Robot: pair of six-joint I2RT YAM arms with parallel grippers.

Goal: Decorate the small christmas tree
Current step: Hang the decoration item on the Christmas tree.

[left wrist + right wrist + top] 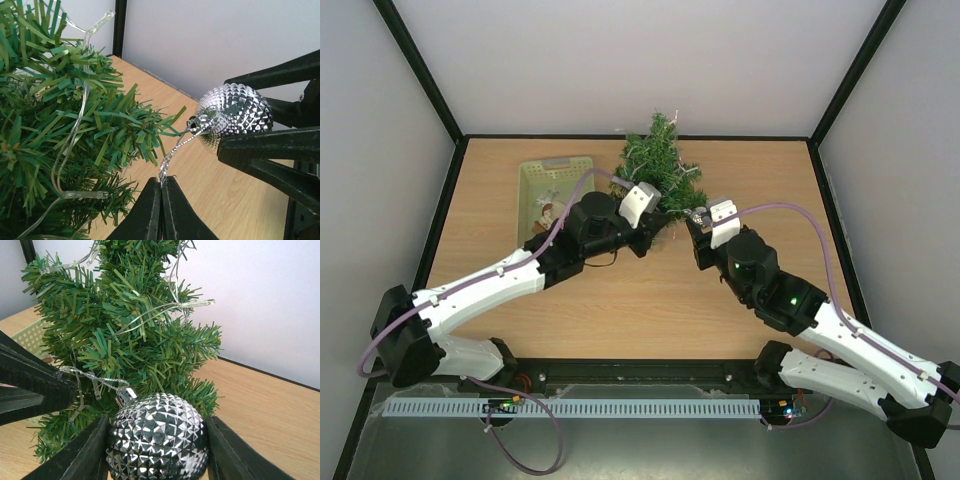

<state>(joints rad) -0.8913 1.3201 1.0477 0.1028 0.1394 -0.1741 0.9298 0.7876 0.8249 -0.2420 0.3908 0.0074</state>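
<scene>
The small christmas tree [660,165] stands at the back middle of the table, strung with clear lights; its branches fill the left wrist view [55,135] and the right wrist view [135,325]. My right gripper [157,450] is shut on a silver faceted bauble [157,440], held just right of the tree's lower branches [700,217]. A silver hanging string [175,150] runs from the bauble's cap. My left gripper [162,187] is shut on that string's end, jaws pressed together, close in front of the tree [655,232]. The bauble [235,117] shows between the right gripper's dark fingers [270,145].
A pale green basket [552,195] with ornaments inside sits left of the tree, partly under my left arm. White walls close in the table at the back and both sides.
</scene>
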